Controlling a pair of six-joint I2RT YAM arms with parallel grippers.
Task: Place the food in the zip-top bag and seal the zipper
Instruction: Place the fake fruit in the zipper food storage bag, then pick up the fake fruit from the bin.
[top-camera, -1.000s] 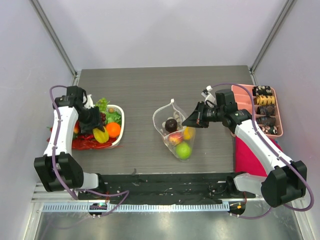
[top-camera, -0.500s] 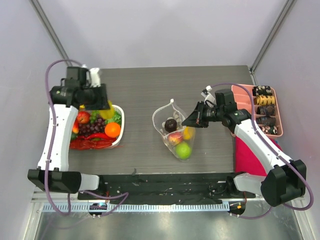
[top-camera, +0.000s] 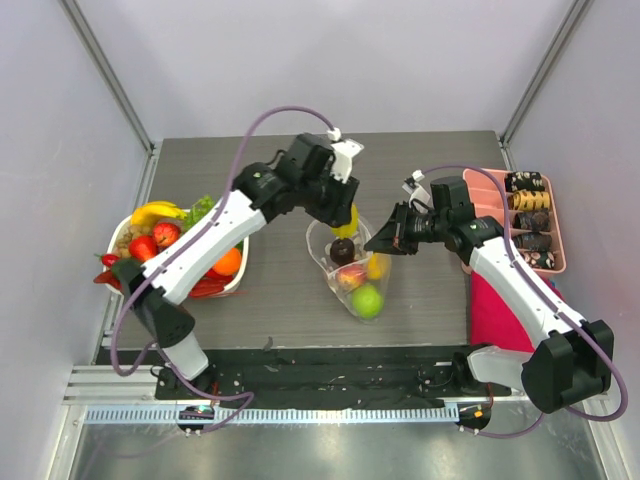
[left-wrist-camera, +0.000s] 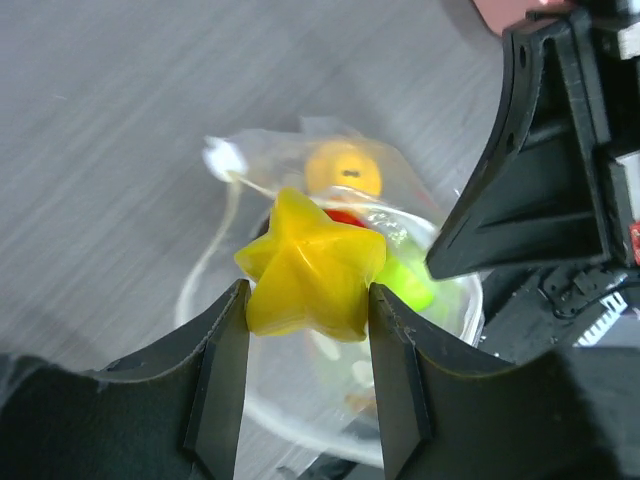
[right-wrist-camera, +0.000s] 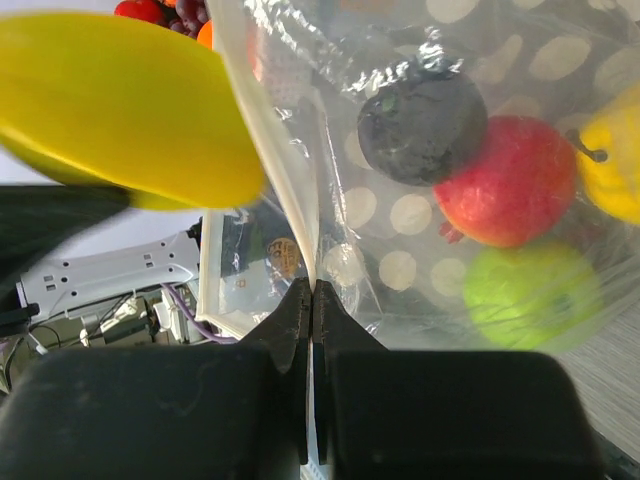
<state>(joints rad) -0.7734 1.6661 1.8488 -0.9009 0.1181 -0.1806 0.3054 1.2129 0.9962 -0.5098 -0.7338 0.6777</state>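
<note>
The zip-top bag (top-camera: 352, 272), clear with white dots, stands open in the middle of the table. It holds a green apple (top-camera: 366, 301), a red fruit (right-wrist-camera: 505, 180), a dark fruit (right-wrist-camera: 420, 125) and a yellow fruit (top-camera: 377, 265). My left gripper (top-camera: 345, 216) hangs just above the bag's mouth, shut on a yellow star-shaped fruit (left-wrist-camera: 312, 265). My right gripper (right-wrist-camera: 312, 290) is shut on the zipper (right-wrist-camera: 285, 180) strip at the bag's right rim and holds the mouth up. More food lies in the white basket (top-camera: 243, 240) at the left: banana (top-camera: 155, 212), strawberry (top-camera: 165, 233), orange (top-camera: 226, 260).
A pink tray (top-camera: 478, 190) with dark and yellow rolled socks stands at the right edge. A magenta object (top-camera: 490, 310) lies under the right arm. The left arm reaches across the table from the basket to the bag.
My left arm has swung from over the basket to the right and now holds the yellow star fruit above the bag's mouth. The right gripper and the bag have not moved.
</note>
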